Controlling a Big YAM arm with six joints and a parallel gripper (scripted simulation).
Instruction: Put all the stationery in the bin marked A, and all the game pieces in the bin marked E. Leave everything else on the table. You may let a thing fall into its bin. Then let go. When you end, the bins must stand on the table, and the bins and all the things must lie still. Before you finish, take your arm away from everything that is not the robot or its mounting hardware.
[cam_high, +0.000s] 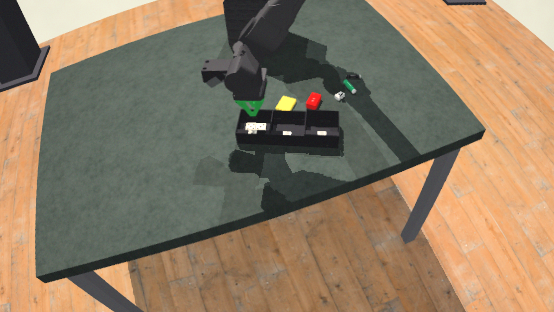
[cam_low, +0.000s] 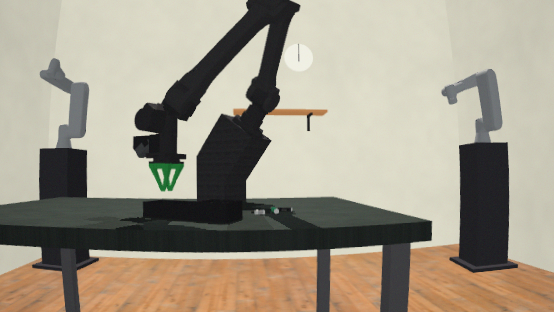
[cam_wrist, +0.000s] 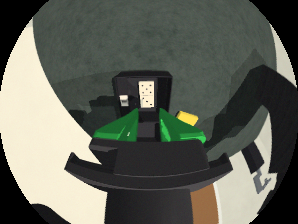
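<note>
My gripper (cam_high: 253, 114) (cam_low: 167, 190) (cam_wrist: 148, 112) is partly open and empty, above the leftmost bin in the top view. A white domino with black dots (cam_high: 256, 126) (cam_wrist: 146, 94) lies in that bin (cam_wrist: 167, 90). The middle bin (cam_high: 289, 142) and right bin (cam_high: 322, 142) stand beside it in a row; their letters are unreadable. Behind them lie a yellow block (cam_high: 286, 103) (cam_wrist: 187, 118) and a red block (cam_high: 313, 101). Farther right lie a small white piece (cam_high: 339, 95) (cam_low: 259, 212), a green cylinder (cam_high: 350, 87) (cam_low: 275, 210) and a small dark thing (cam_high: 354, 76).
The dark arm base (cam_low: 220, 170) stands behind the bins. The bins' dividing walls and rims stand up from the dark table (cam_high: 125, 150). The small things at the right lie close together, and the red and yellow blocks lie close to the bins' back wall.
</note>
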